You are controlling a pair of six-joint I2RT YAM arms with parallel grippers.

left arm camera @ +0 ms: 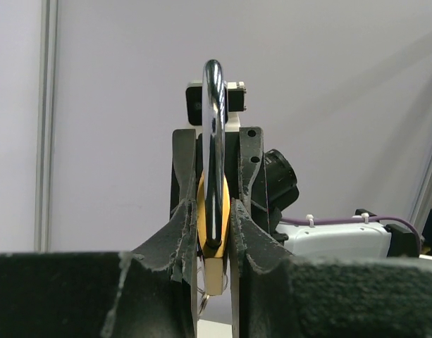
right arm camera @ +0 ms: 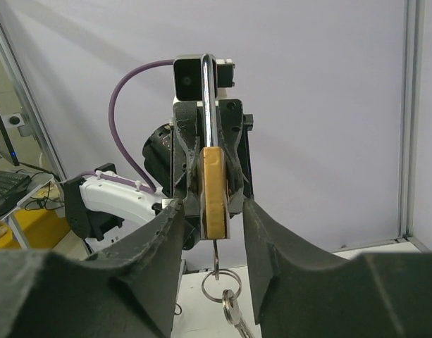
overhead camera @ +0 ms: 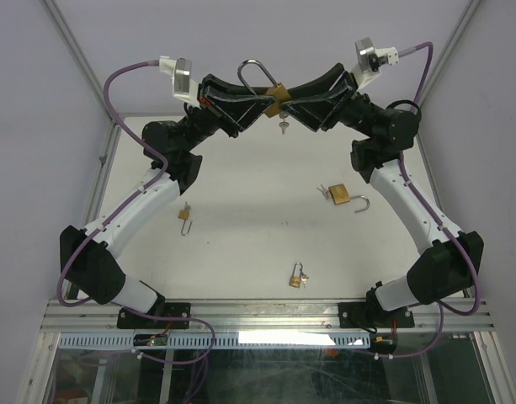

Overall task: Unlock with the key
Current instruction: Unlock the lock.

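Top view: my left claw [overhead camera: 259,105] and right claw [overhead camera: 295,105] meet nose to nose in air. Padlock [overhead camera: 276,93] between them, key [overhead camera: 284,127] hanging just beneath.

Left wrist: left claw pinched tight on padlock body, shackle standing above fingers.

Right wrist: right claw partly spread, fingers [right arm camera: 166,225] flanking padlock, gap each side. Key ring [right arm camera: 221,287] dangles below.
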